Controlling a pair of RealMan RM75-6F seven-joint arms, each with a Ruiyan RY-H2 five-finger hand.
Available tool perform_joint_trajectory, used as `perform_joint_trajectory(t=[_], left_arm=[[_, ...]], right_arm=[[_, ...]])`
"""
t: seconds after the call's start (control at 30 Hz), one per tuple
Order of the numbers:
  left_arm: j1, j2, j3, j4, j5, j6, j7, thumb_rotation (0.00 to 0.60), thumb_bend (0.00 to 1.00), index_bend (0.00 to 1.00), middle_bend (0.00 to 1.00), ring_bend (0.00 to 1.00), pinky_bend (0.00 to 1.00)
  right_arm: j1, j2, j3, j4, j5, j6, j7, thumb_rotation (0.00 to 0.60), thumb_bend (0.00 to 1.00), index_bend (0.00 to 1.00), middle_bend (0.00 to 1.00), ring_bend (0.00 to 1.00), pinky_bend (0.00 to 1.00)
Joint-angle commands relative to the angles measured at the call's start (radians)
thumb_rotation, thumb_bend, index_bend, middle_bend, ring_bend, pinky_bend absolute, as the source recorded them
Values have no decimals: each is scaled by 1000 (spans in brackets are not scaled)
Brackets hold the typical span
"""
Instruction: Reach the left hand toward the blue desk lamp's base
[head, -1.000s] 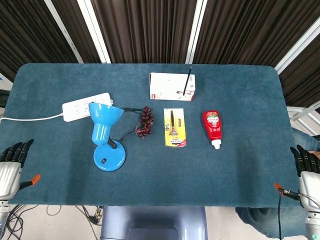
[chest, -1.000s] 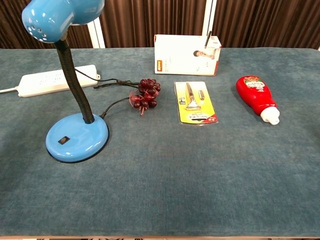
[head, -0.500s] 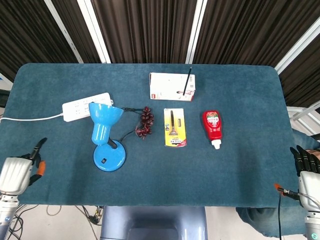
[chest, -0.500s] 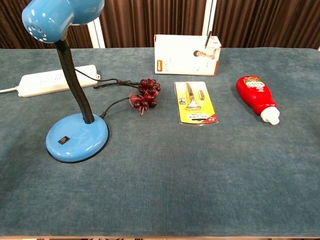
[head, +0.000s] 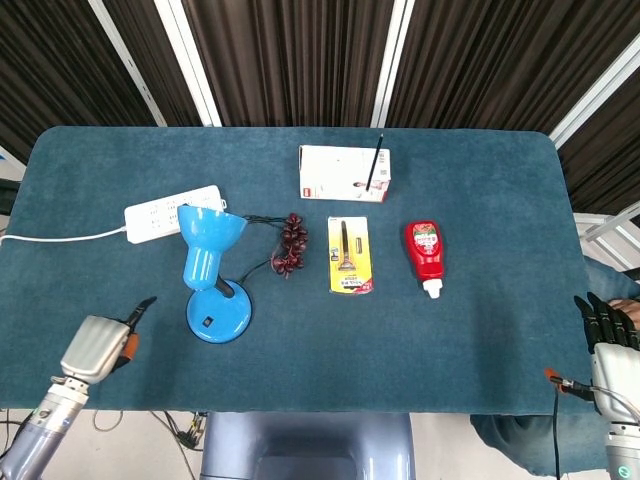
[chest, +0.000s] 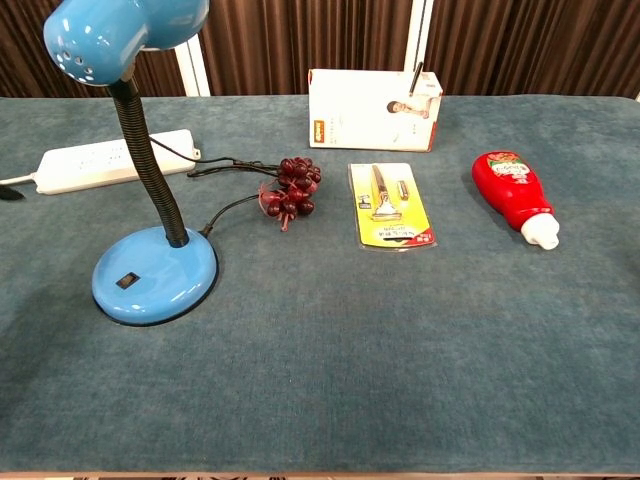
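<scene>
The blue desk lamp stands left of the table's middle, its round base (head: 218, 316) flat on the cloth and its shade (head: 211, 233) tilted up on a black gooseneck. The chest view shows the base (chest: 155, 281) near the front left and the shade (chest: 122, 28) at the top left. My left hand (head: 96, 345) hovers over the front left of the table, well left of the base. It holds nothing, and a dark fingertip (head: 146, 302) points toward the lamp. A dark tip of the left hand (chest: 8, 192) shows at the chest view's left edge. My right hand (head: 611, 341) stays at the front right edge, fingers extended and empty.
A white power strip (head: 172, 212) lies behind the lamp, its cord running to the table's left edge. Dark red grapes (head: 292, 245), a yellow razor pack (head: 350, 255), a red ketchup bottle (head: 427, 250) and a white box (head: 345, 172) lie to the right of the lamp.
My left hand has moved from the table's left edge inward and to the right, toward the lamp base, turning edge-on. The right hand has barely moved.
</scene>
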Motion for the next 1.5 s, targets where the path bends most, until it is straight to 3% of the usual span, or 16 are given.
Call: perform_joint_trajectory(t=[0.03, 0.53, 1.5], left_arm=[[-17, -34, 11, 22, -17, -39, 15, 600, 635, 98, 713, 738, 900], [-53, -112, 32, 61, -10, -80, 53, 600, 633, 98, 713, 738, 900], [-104, -152, 50, 57, -28, -128, 99, 600, 632, 97, 714, 740, 900]], right_arm=[[-1, 2, 2, 1, 3, 1, 3, 600, 96, 0, 0, 2, 0], [-3, 12, 8, 2, 12, 5, 19, 600, 96, 0, 0, 2, 0], [1, 7, 9, 1, 15, -1, 13, 600, 96, 0, 0, 2, 0]])
